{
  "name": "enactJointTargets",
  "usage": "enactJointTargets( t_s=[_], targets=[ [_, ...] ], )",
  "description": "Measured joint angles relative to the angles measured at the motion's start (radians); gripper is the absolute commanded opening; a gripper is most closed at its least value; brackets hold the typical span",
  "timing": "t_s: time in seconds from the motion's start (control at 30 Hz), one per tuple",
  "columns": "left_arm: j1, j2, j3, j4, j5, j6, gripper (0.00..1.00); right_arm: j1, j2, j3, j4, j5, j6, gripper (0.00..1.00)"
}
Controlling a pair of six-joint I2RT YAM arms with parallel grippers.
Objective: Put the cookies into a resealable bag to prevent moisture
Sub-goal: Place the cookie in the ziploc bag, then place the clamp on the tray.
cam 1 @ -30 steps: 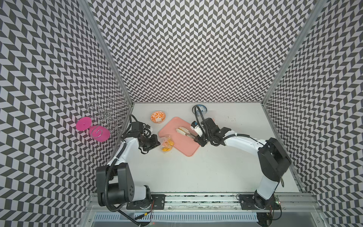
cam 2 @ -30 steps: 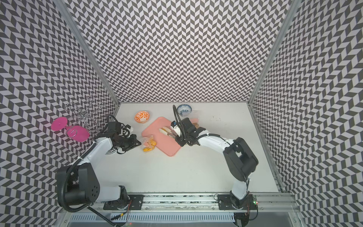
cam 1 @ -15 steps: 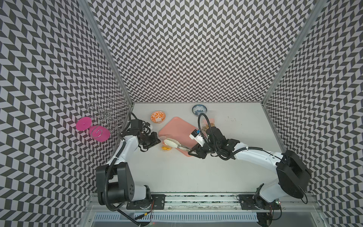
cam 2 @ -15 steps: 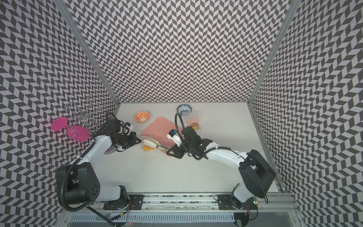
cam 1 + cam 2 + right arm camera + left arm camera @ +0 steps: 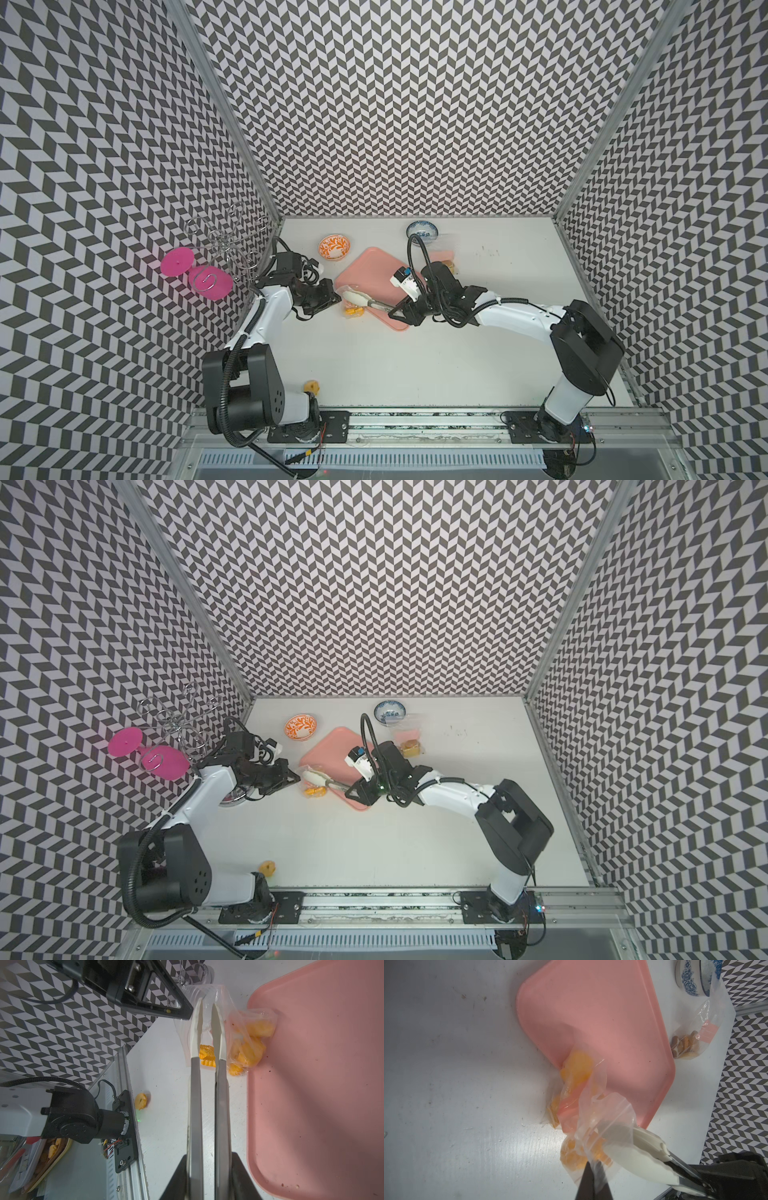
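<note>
While left pincer (image 5: 337, 296) pinches the bag (image 5: 602, 1109), cookies (image 5: 251, 1051) lie beside tongs (image 5: 196, 1105) clamped in right pincer (image 5: 208, 1157).

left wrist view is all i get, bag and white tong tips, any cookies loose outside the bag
Observer: Yes, one yellow-orange cookie lies alone on the white table near the left arm's base, far from the clear resealable bag.
Operator: ok and how are those tongs gripped, i only see a dark blur
Observer: The right end effector is shut on the rear end of the white-tipped tongs, with most of their long grey handles free ahead of it.
</note>
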Motion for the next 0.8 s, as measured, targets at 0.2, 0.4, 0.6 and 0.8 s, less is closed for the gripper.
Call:
enactJointTargets(
  t_s=[0.2, 0.4, 0.6, 0.8],
  targets=[
    [0.000, 0.001, 0.000, 0.012, 0.000, -0.011, 0.00, 0.000, -0.059, -0.049, 0.015, 0.026, -0.038, 0.30],
    [0.000, 0.006, 0.000, 0.031, -0.016, -0.019, 0.00, 0.003, -0.207, -0.173, 0.025, 0.089, -0.112, 0.29],
    [0.000, 0.015, 0.000, 0.034, -0.026, -0.023, 0.00, -0.011, -0.286, -0.268, 0.021, 0.223, -0.145, 0.29],
    [-0.001, 0.013, 0.000, 0.033, -0.027, -0.026, 0.00, -0.026, -0.294, -0.357, 0.019, 0.409, -0.198, 0.29]
  ],
)
